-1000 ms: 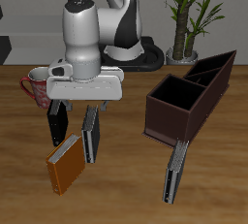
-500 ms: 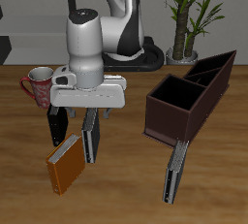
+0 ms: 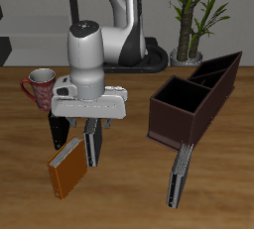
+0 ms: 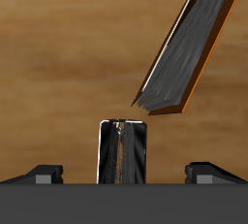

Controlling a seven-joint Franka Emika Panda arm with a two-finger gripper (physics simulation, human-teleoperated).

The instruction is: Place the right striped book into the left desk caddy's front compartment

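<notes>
Right striped book [image 3: 93, 152] lay on the wooden desk [image 3: 124, 188] in the lower left of the exterior frame, directly below the gripper [image 3: 93, 126], whose two fingers hung on either side of the book's far end without touching it. In the wrist view the same book [image 4: 123, 150] showed end-on midway between the two fingertips [image 4: 41, 173], which stood wide apart, so the gripper was open and held nothing. The book was thin and dark grey, with pale and black stripes running along its length. Just beside it, toward the lower left corner of the exterior frame, lay the orange book [image 3: 67, 171], tilted on the desk with one corner very close to the striped book; in the wrist view the orange book [image 4: 189, 44] appeared as a slanted grey slab with an orange edge. A plain black book [image 3: 60, 130] sat close on the left of the gripper, and a red-and-white mug [image 3: 40, 86] sat farther up at the left edge. The left desk caddy [image 3: 184, 119], dark brown, sat at centre right, well apart from the gripper, with the second striped book [image 3: 179, 178] resting on the desk at its front corner. A potted plant [image 3: 193, 15] rose at the upper right.
</notes>
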